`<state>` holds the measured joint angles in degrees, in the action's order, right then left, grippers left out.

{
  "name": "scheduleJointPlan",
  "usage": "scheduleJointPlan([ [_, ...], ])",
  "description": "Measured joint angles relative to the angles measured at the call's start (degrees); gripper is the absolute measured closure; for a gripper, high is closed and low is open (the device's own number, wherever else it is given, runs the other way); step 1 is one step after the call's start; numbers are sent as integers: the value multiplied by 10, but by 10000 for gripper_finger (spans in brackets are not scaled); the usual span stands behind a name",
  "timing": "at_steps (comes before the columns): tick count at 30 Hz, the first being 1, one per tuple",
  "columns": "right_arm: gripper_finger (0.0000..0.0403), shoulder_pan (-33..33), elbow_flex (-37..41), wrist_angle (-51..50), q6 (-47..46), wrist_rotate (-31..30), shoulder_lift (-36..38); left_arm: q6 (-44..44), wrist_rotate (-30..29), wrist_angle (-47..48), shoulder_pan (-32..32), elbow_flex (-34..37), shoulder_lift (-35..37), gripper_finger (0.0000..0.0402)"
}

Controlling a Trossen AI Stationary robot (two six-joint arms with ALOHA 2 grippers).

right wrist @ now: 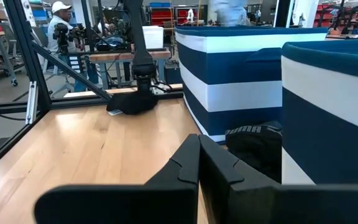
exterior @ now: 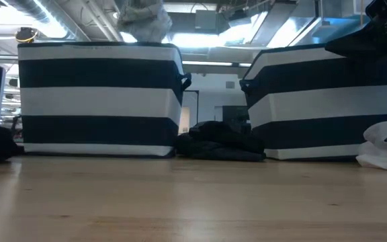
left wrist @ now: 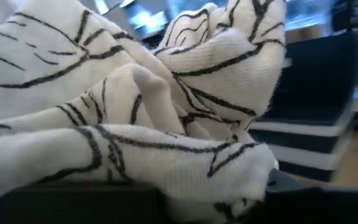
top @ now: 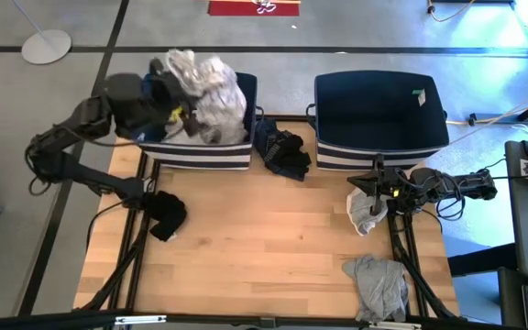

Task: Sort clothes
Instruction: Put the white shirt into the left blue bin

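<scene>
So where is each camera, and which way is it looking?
High view: above, straight down on the table, both arms, left gripper over the left bin.
Low view: table height, level at both bins; the right gripper shows at top right.
Left wrist view: on the left arm, filled by a patterned garment.
Right wrist view: on the right arm, past its shut fingers across the table.
Shared: the black clothes between the bins show in the high, low and right wrist views.

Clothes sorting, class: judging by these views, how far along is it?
Done: nothing is visibly settled in either bin. In hand: the left hand holds the patterned white garment over the left bin. Left: black garment, dark pile, white garment, grey garment.
</scene>
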<state>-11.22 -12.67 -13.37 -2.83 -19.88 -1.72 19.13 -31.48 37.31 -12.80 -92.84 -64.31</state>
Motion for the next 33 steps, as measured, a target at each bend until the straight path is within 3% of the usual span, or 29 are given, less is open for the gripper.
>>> scheduleJointPlan([
  [9,395,0,0,0,1,-6,0,-37,4,30,-155,68,-3,327],
  [15,395,0,0,-1,1,-7,0,-84,51,37,-217,139,-14,327],
  [20,395,0,0,-2,1,-7,0,-105,71,36,-250,196,-33,324],
  [23,395,0,0,-2,1,-7,0,-115,71,35,-265,223,-42,296],
  [33,395,0,0,-1,1,-7,0,-141,71,37,-271,240,-47,239],
])
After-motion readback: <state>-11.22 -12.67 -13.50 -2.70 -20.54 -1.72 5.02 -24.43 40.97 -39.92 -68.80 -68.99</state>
